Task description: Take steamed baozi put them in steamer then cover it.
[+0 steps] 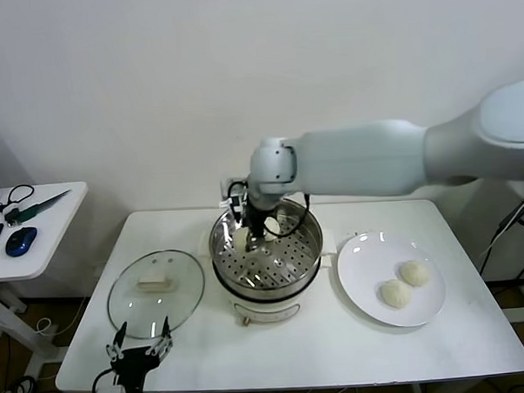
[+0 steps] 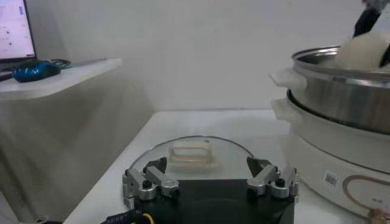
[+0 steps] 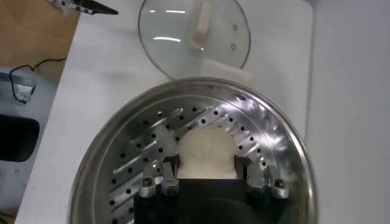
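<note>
My right gripper [image 1: 252, 240] reaches down into the steamer [image 1: 309, 244], shut on a baozi [image 1: 243, 239]. In the right wrist view that cream bun [image 3: 207, 152] sits between the fingers [image 3: 170, 167], just above the perforated floor [image 3: 140, 164]. A pale shape [image 1: 267, 264] on the steamer floor beside it is another bun. Two baozi [image 1: 414, 273] [image 1: 395, 293] lie on the white plate [image 1: 360, 262] to the right. The glass cover [image 1: 156, 291] lies flat on the table left of the steamer. My left gripper [image 1: 140, 343] hovers open just before the cover.
A side table [image 1: 37, 232] at the far left carries a blue mouse [image 1: 20, 241] and cables. The steamer's cream base [image 1: 265, 311] stands mid-table. In the left wrist view the cover [image 2: 194, 152] lies beyond the open fingers [image 2: 146, 182], with the steamer [image 2: 347, 97] beside it.
</note>
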`<state>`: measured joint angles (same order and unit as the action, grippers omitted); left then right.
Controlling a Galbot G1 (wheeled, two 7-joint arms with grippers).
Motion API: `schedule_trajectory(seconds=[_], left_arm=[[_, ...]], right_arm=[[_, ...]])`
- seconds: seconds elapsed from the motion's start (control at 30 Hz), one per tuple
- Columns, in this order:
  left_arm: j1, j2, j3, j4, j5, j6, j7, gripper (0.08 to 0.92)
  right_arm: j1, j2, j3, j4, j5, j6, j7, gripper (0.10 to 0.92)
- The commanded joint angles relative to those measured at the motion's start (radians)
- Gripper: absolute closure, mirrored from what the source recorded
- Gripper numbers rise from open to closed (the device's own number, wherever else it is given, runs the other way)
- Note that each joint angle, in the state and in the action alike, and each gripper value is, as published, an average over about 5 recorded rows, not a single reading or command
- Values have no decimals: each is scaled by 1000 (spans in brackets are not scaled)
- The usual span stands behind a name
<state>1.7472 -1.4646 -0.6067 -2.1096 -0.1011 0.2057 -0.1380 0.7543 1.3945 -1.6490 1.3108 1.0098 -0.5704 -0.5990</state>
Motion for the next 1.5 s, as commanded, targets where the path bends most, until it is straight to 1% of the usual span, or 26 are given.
schedule_trajectory(seconds=[0.03, 0.23, 0.3, 0.43, 0.5, 0.57, 0.67, 0.8, 0.9, 1.0, 1.13, 1.3, 1.5], left_arm=[[1, 1, -1, 3, -1, -1, -4, 177], [4, -2, 0, -3, 0, -2, -7, 177], [7, -3, 0, -7, 0, -2, -8, 177], [13, -2, 1, -15, 0, -1, -9, 177], [17, -2, 2, -20, 1, -1, -8, 177], [21, -2, 3, -25, 1, -1, -8, 177], [24, -3, 5, -31, 2, -1, -8, 177], [26, -6, 14, -38, 5, 1, -7, 177], [26, -8, 19, -42, 6, 2, -5, 177], [26, -8, 17, -41, 7, 1, -5, 177], [25, -8, 13, -40, 7, 1, -5, 177], [29, -13, 8, -42, 9, 5, -3, 177], [31, -22, 10, -37, 16, 9, -2, 177]], right_arm=[[-127, 71, 18, -114, -31, -30, 53, 414], [-114, 79, 27, -125, -35, -25, 49, 394], [-89, 67, 23, -105, -34, -15, 32, 365], [-5, 11, -5, -30, -34, 21, -31, 268], [52, -39, -30, 21, -39, 58, -70, 226], [112, -109, -60, 76, -45, 99, -112, 209], [221, -253, -124, 150, -60, 159, -200, 203], [366, -447, -247, 209, -133, 258, -344, 202], [395, -568, -320, 230, -219, 298, -383, 202], [343, -694, -348, 225, -332, 325, -394, 203], [159, -804, -264, 161, -461, 339, -384, 203], [-48, -845, -123, 101, -559, 327, -365, 203], [-243, -833, 26, 46, -636, 308, -340, 203]])
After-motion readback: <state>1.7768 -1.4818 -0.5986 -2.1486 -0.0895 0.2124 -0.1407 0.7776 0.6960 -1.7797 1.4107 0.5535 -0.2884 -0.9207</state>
